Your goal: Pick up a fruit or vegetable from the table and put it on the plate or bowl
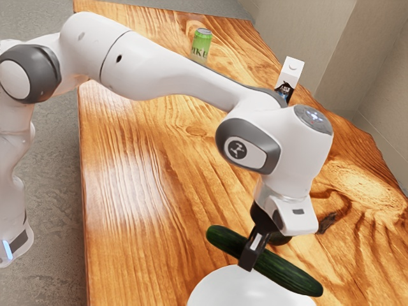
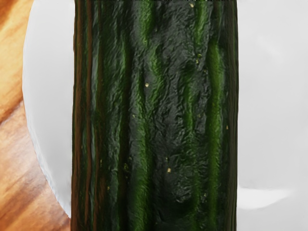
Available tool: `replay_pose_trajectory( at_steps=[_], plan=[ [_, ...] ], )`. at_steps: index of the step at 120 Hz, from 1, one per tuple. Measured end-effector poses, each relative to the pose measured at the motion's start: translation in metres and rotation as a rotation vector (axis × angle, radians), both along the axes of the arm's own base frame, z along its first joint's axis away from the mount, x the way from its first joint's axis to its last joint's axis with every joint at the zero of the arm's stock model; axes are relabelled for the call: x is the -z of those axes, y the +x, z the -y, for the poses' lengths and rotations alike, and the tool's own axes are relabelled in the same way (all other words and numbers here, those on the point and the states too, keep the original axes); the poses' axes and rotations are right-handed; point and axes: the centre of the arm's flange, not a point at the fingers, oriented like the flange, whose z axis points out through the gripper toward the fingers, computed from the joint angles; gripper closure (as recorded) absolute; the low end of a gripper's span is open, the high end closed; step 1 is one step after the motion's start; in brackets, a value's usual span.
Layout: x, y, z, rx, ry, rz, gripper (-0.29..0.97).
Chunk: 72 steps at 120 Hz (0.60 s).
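A long dark green cucumber (image 1: 287,271) hangs level in the air, with my gripper (image 1: 255,250) shut on its middle. Directly below it at the exterior view's lower edge is a white plate (image 1: 223,290), partly cut off by the frame. In the wrist view the cucumber (image 2: 154,115) runs straight under my hand, with the white plate (image 2: 274,96) beneath it on both sides and wood past the plate's rim.
A green drink can (image 1: 201,45) stands at the far end of the wooden table (image 1: 153,178). A small white carton (image 1: 289,74) stands near the table's far right edge, behind my arm. The table's near left edge drops to a grey floor.
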Motion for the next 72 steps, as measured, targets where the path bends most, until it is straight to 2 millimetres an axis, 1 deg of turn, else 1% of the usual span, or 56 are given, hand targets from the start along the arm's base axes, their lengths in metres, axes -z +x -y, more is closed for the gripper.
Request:
replay_pose_trajectory(
  at_steps=[15,21,29,42,58,67,72],
  plan=[
    [0.000,-0.004,0.019,0.017,-0.018,0.008,0.46],
    [0.001,-0.002,0.027,0.022,-0.026,0.010,0.46],
    [0.007,0.002,0.036,0.024,-0.033,0.006,0.46],
    [0.023,0.006,0.046,0.022,-0.036,-0.005,0.46],
    [0.022,-0.007,0.066,0.050,-0.037,0.022,0.46],
    [0.022,-0.010,0.071,0.049,-0.035,0.032,0.46],
    [0.026,-0.009,0.072,0.044,-0.033,0.032,0.46]
  ],
)
